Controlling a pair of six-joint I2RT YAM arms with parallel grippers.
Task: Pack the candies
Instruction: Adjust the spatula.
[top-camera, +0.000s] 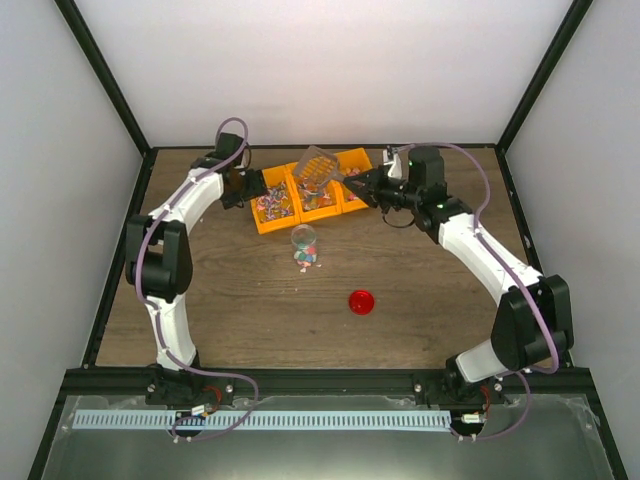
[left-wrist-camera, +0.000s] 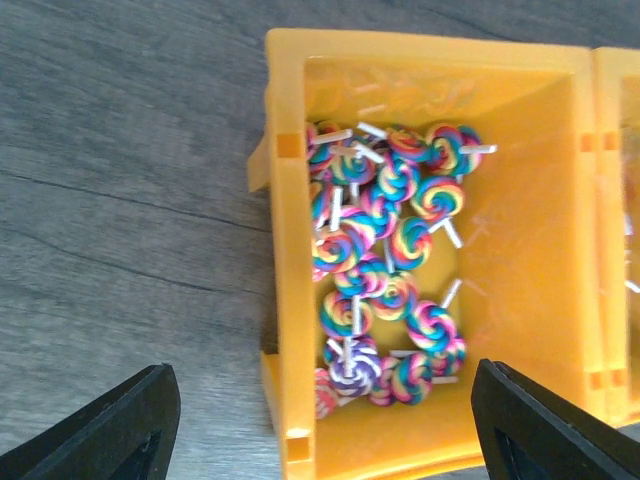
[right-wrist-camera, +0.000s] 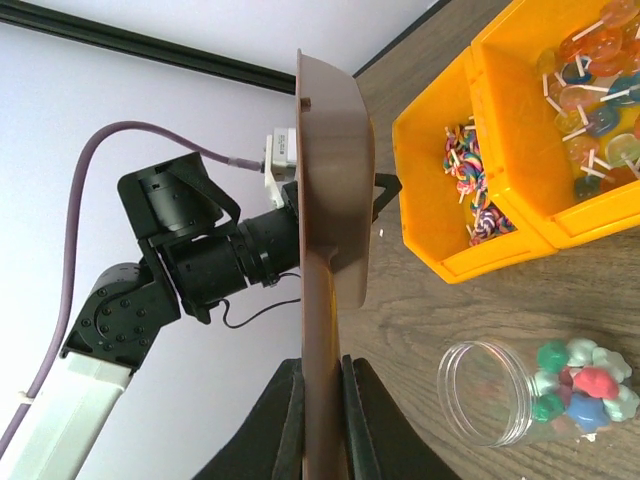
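Three orange bins (top-camera: 352, 160) sit mid far edge. Left claw (left-wrist-camera: 325, 415) hangs wide open over the leftmost bin's lollipops (left-wrist-camera: 385, 260). Right claw (right-wrist-camera: 322, 400) pinches a scoop (right-wrist-camera: 335, 180) above the bins. Candies (right-wrist-camera: 585, 385) lie in an open jar (right-wrist-camera: 480, 390) mid-desk. Best to load the scoop lightly, keep it level, and tip slowly at the jar's mouth.

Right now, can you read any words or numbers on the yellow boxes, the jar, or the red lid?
None: no words, numbers or signs show on the yellow boxes, the clear jar, the red lid or the brown scoop. The candies in the jar carry no letters either.
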